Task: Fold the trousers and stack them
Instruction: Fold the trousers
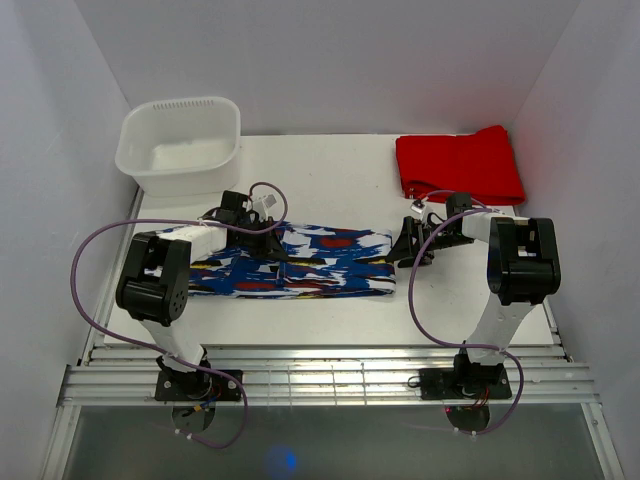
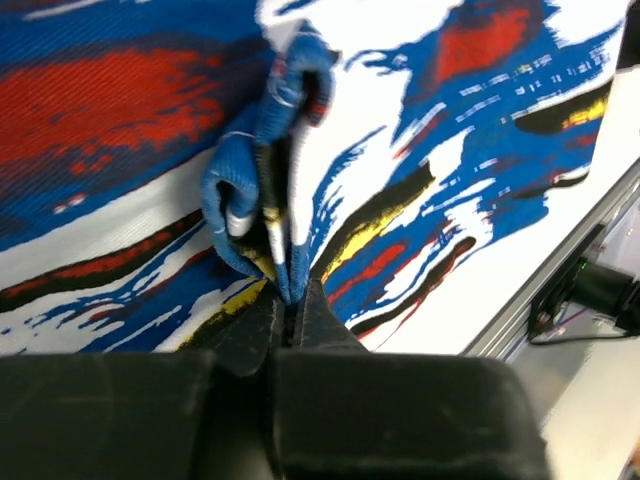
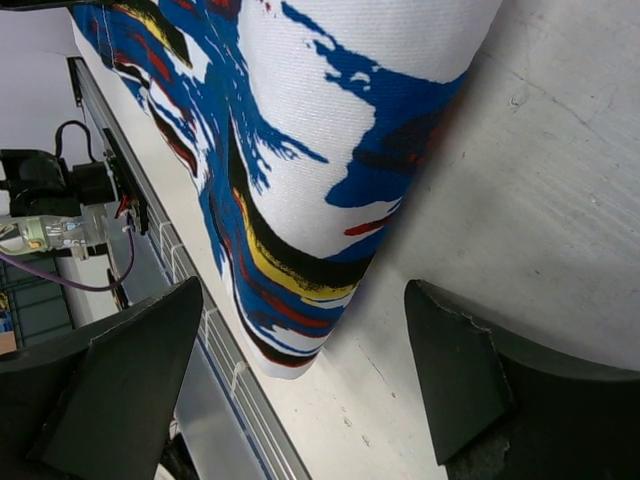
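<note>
The printed trousers [image 1: 300, 262] lie folded in a long band across the middle of the table. My left gripper [image 1: 262, 222] sits over their middle and is shut on a pinched ridge of the blue fabric [image 2: 270, 190]. My right gripper [image 1: 405, 243] is open and empty just off the right end of the trousers. In the right wrist view the folded end [image 3: 300, 200] lies between and ahead of the spread fingers [image 3: 455, 370], not touched.
A white plastic tub [image 1: 180, 145] stands at the back left. A plain red folded garment [image 1: 458, 165] lies at the back right. A metal rail [image 1: 320, 375] runs along the table's near edge. Purple cables loop from both arms.
</note>
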`<action>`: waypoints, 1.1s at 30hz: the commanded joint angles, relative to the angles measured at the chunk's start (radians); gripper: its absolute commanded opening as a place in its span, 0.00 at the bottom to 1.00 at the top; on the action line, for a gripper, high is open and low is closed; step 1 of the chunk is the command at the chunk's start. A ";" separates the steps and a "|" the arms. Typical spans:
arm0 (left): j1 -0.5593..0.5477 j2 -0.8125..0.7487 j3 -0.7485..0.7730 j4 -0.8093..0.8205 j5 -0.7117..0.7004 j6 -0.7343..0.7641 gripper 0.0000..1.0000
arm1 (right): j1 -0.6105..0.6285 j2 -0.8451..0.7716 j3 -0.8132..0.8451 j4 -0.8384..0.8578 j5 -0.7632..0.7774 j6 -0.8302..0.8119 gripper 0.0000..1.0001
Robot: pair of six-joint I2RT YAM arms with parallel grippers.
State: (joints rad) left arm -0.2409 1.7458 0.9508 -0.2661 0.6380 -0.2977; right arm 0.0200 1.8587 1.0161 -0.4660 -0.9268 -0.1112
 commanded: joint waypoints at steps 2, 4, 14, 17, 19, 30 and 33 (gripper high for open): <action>-0.008 -0.090 0.061 -0.021 0.089 0.011 0.00 | 0.000 0.028 -0.024 0.035 0.105 -0.028 0.90; -0.008 -0.139 0.068 -0.031 0.098 0.020 0.00 | 0.000 0.028 -0.024 0.035 0.106 -0.031 0.94; 0.026 -0.128 -0.038 -0.081 0.049 0.075 0.00 | 0.000 0.053 -0.004 0.043 0.128 -0.008 0.95; 0.072 -0.094 -0.058 -0.059 0.026 0.071 0.00 | 0.000 0.053 0.003 0.046 0.143 -0.002 0.95; 0.106 -0.086 -0.070 -0.041 0.009 0.063 0.00 | 0.000 0.054 0.001 0.049 0.161 -0.001 0.95; 0.114 -0.152 0.020 -0.064 0.147 0.032 0.00 | 0.001 0.059 -0.019 0.050 0.181 -0.008 0.95; 0.115 -0.118 0.013 -0.102 0.083 0.080 0.00 | 0.000 0.057 -0.020 0.059 0.140 0.001 0.93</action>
State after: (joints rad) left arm -0.1261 1.6550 0.9401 -0.3466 0.7330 -0.2470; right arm 0.0196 1.8664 1.0210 -0.4580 -0.9348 -0.0628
